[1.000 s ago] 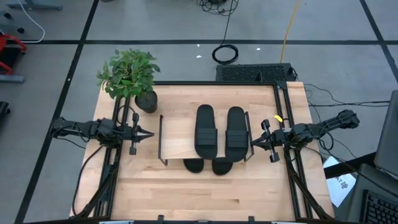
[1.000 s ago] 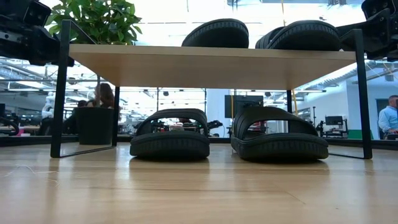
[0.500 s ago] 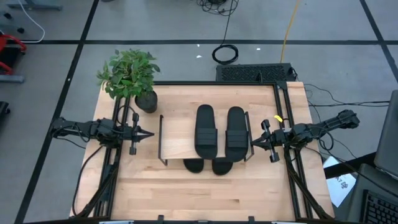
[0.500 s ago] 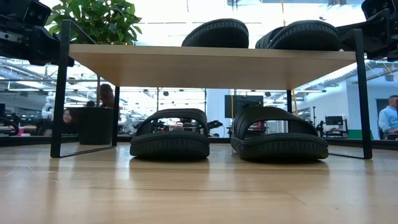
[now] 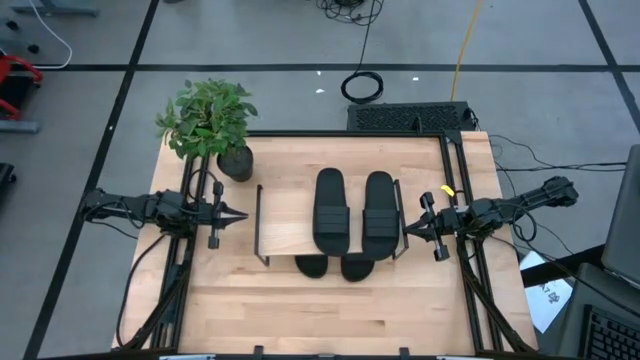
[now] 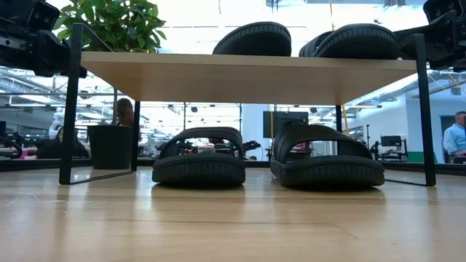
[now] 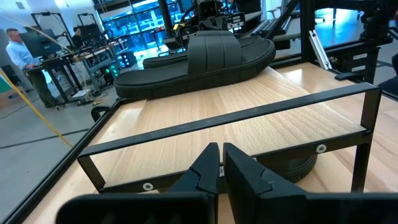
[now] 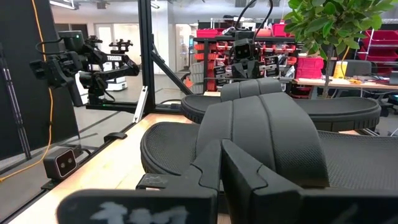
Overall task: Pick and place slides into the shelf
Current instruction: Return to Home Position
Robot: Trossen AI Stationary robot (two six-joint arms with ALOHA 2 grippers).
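left gripper (image 5: 238, 214) pinched closed, empty, just off the left end of the shelf (image 5: 282, 222) | right gripper (image 5: 407, 231) likewise closed and empty, at its right end, nearer the slides (image 5: 329, 210) | two on top, two more slides (image 6: 199, 156) beneath, long axes crosswise to both grippers | judged: nothing left to pick

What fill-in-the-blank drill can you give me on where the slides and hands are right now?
1. On top of the shelf board lie ____ slides.
2. The other two slides stand ____ the board, on the table.
3. The left hand and the right hand sit at the shelf's two ends, empty, fingers ____.
4. The potted plant stands nearer the ____ arm.

Missing words: two; under; shut; left.
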